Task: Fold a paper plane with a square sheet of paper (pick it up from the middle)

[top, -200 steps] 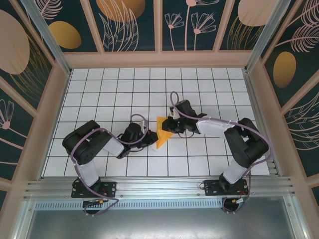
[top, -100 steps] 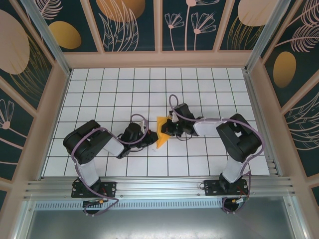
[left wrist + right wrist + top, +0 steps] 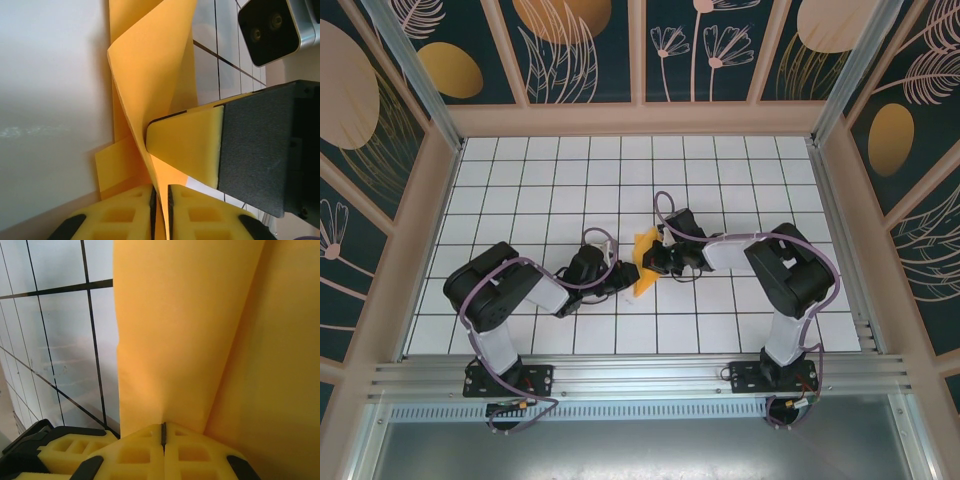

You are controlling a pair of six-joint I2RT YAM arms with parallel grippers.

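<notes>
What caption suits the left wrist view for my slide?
Left claw opens around the partly folded orange-yellow paper while right claw pinches it over the tiled table.

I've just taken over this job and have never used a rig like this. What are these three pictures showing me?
You are looking at two black robot arms, left and right, bolted at the near edge of a white tiled table. The wide picture comes from a fixed camera above and behind them. The two close-ups come from a small camera on each wrist. On the table is an orange-yellow sheet of paper, partly folded and raised up between the arms. The left hand has it loosely between its yellow foam tips. The right hand is shut on it from the other side. In the left wrist picture, the big yellow block against the paper is one of the right hand's fingers.
</notes>
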